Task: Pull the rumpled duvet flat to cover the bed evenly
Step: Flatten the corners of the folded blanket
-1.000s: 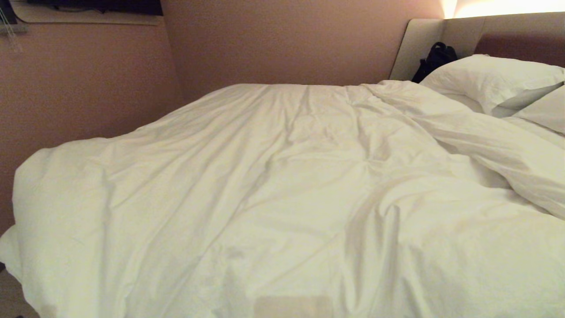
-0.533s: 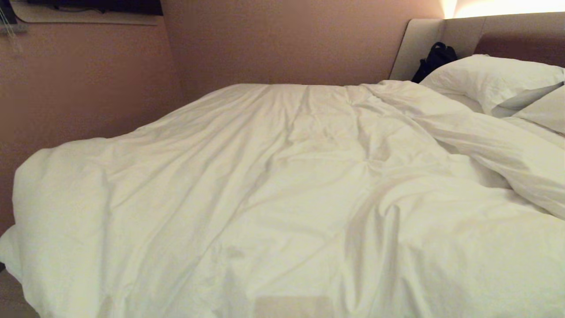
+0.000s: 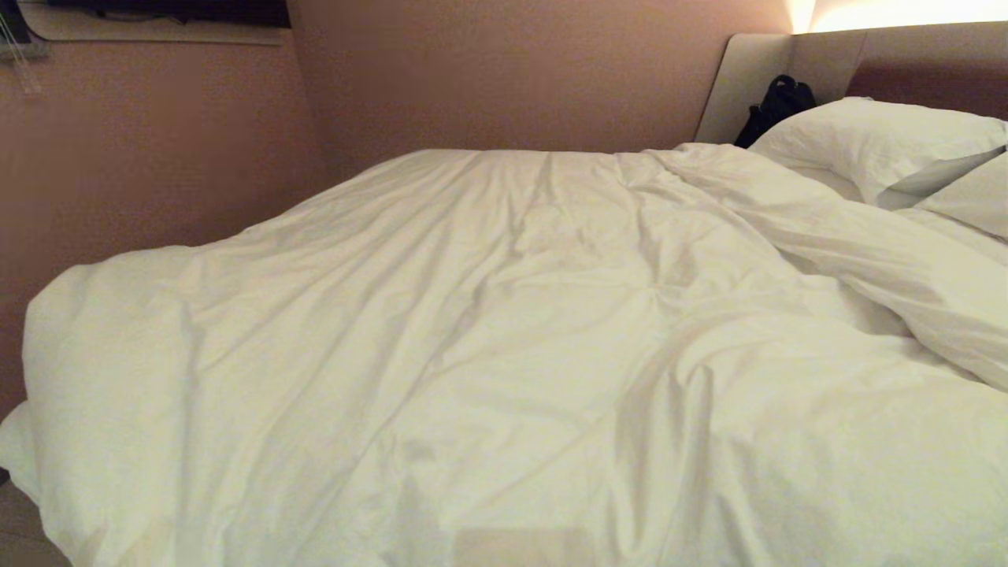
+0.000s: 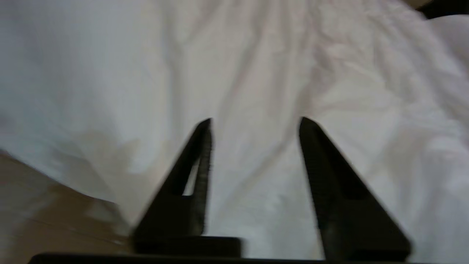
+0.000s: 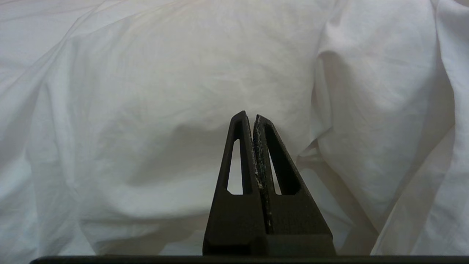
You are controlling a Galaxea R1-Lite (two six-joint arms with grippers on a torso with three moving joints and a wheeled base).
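Note:
The white duvet lies wrinkled over the bed, with a thick fold running along its right side toward the pillows. Neither arm shows in the head view. In the left wrist view my left gripper is open over the duvet near its edge, with only cloth behind the gap between its fingers. My right gripper is shut and empty, pointing at a puffy bulge of the duvet.
White pillows rest against the padded headboard at the far right, with a black bag beside them. A pinkish wall runs close along the bed's left and far sides. Brown floor shows below the duvet's edge.
The head view is almost the same throughout. Only a faint shadow at the duvet's near left edge has shifted a little.

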